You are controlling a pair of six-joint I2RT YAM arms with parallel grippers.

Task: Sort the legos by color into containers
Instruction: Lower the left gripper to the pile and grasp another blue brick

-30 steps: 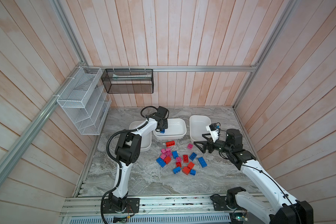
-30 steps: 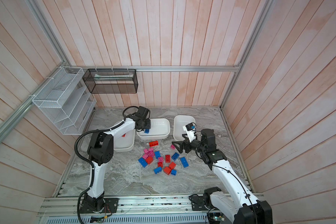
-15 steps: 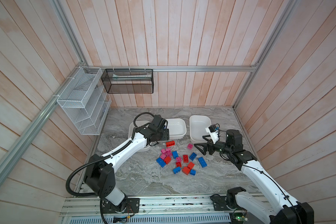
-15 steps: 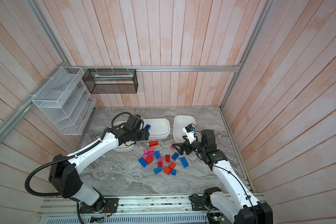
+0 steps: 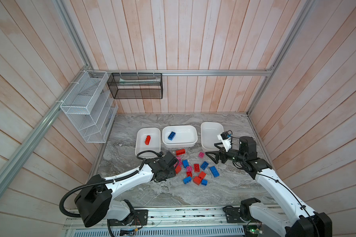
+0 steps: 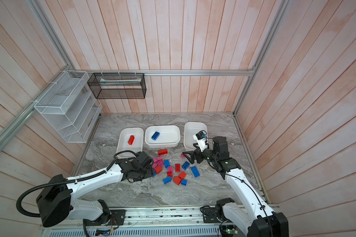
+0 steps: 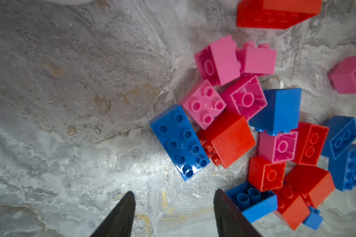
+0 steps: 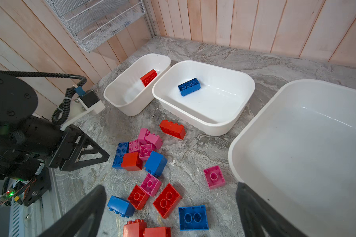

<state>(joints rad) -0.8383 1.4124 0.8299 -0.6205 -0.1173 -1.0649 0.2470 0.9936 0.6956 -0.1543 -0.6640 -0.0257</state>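
Three white containers stand in a row at the back. The left container [image 5: 152, 148] holds a red brick [image 5: 147, 140], the middle container [image 5: 185, 136] holds a blue brick [image 5: 171, 135], and the right container [image 5: 211, 131] is bare. The loose legos [image 5: 193, 170], red, blue and pink, lie heaped in front of them. At the heap's left edge my left gripper [image 7: 174, 195] hangs open over bare table, a blue oblong brick [image 7: 179, 141] just ahead of it. My right gripper [image 8: 170, 188] stands wide open above the heap's right side, near a lone pink brick [image 8: 214, 176].
A red oblong brick [image 5: 180, 152] lies apart, just in front of the middle container. A white wire rack [image 5: 86, 106] hangs on the left wall and a black mesh basket [image 5: 136, 86] on the back wall. Wooden walls close in the marble table [image 5: 132, 184].
My left arm has swung back from over the middle container down to the left edge of the heap, and the blue brick now lies in that container. The right arm has not moved.
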